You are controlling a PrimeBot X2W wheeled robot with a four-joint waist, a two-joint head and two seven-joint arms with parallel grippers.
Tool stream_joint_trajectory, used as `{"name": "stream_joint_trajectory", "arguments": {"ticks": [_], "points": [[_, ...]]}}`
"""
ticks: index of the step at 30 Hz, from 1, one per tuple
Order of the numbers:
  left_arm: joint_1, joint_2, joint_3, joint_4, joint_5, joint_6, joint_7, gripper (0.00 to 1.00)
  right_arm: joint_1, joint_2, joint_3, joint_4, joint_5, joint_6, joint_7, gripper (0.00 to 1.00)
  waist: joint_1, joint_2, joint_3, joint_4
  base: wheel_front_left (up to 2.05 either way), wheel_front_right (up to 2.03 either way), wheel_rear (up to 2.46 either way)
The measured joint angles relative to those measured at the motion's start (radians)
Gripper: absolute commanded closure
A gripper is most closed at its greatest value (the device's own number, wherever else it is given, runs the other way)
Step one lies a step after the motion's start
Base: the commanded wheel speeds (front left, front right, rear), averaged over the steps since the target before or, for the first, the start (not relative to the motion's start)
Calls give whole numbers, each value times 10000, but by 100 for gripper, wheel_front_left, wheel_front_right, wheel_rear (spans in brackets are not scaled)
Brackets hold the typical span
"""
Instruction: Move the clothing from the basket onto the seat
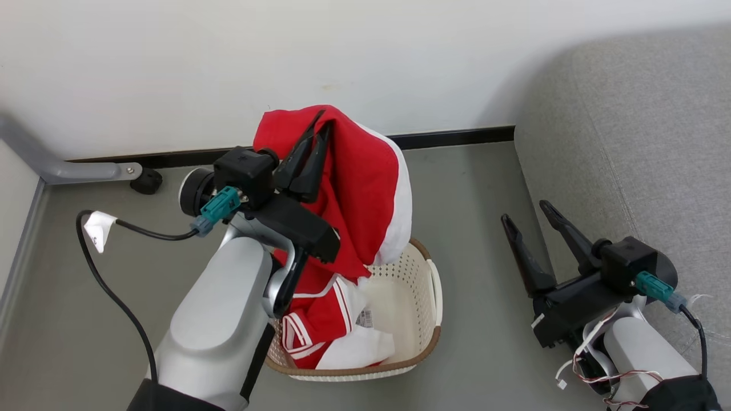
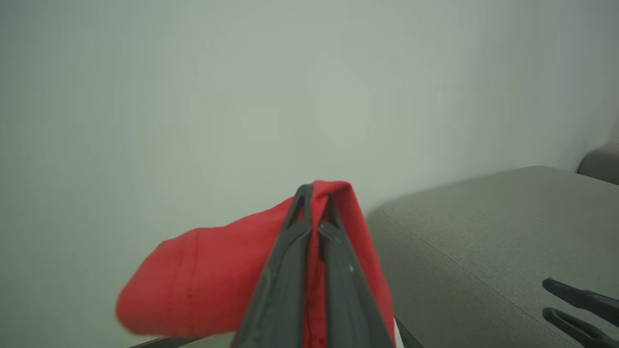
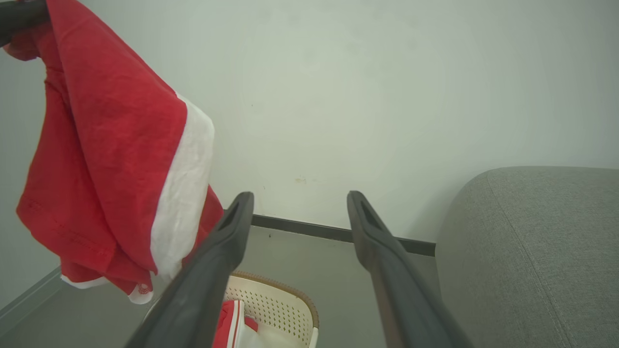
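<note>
The left gripper (image 1: 324,119) is clenched on a red garment (image 1: 360,182), held high, likely so it clears the basket (image 1: 425,342) on its way to the seat (image 1: 628,114). The right gripper (image 1: 525,212) sits spread and empty. More clothing (image 1: 320,334) lies in the basket.

**Head view.** The left forearm (image 1: 217,319) and the lifted garment (image 1: 365,188) hide the left side of the basket (image 1: 425,274). The remaining clothing (image 1: 320,325) covers part of the sticker (image 1: 364,317), whose print is too small to read. The seat (image 1: 628,125) is cut off by the bottom and right edges.

**Left wrist view.** The garment and the left gripper (image 2: 317,191) are blurred and cut by the bottom edge. The right gripper (image 2: 547,299) is cut off by the right edge behind its 2 fingertips.

**Right wrist view.** 1 finger (image 3: 213,270) hides part of the basket.
</note>
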Motion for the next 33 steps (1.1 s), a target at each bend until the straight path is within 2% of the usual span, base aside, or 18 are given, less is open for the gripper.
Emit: {"name": "stream_joint_trajectory", "arguments": {"ticks": [9,13,28,33], "points": [[-27,2,-355,-562,-6,-6,-2,100,-205,-75,957,-288,-23,0,0,0,0,2,51,83,0,0,0],[-122,-6,-594,-727,-29,-8,-2,100,-776,-301,1708,-309,90,8,2,0,0,2,136,169,0,0,0],[-418,8,-1555,-1618,-228,-8,-31,100,-1942,-1273,3484,180,1381,10,2,0,0,2,342,736,0,0,0],[-443,12,-1873,-1785,-316,-4,-31,100,-2427,-1356,4011,341,1787,10,0,0,1,1,400,955,0,0,0]]}}
